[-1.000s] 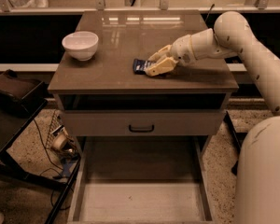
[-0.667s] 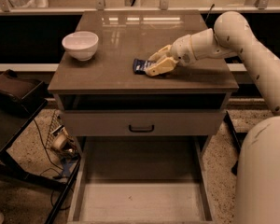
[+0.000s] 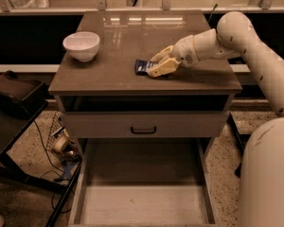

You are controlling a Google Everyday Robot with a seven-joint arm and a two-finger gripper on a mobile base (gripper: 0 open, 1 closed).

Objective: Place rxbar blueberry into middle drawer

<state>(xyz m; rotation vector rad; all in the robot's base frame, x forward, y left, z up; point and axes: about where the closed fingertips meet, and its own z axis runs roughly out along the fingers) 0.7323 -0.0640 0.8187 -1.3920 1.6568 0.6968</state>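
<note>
On the bench top, the tool (image 3: 156,64) grips the rxbar blueberry (image 3: 142,66).
Camera view: the tool is clamped on the bar's right end. The dark blue wrapper lies flat on the bench (image 3: 118,77) and pokes out to the left. A white bowl (image 3: 81,45) stands well apart near the left edge. Below, the middle drawer (image 3: 142,207) is shut.
</note>
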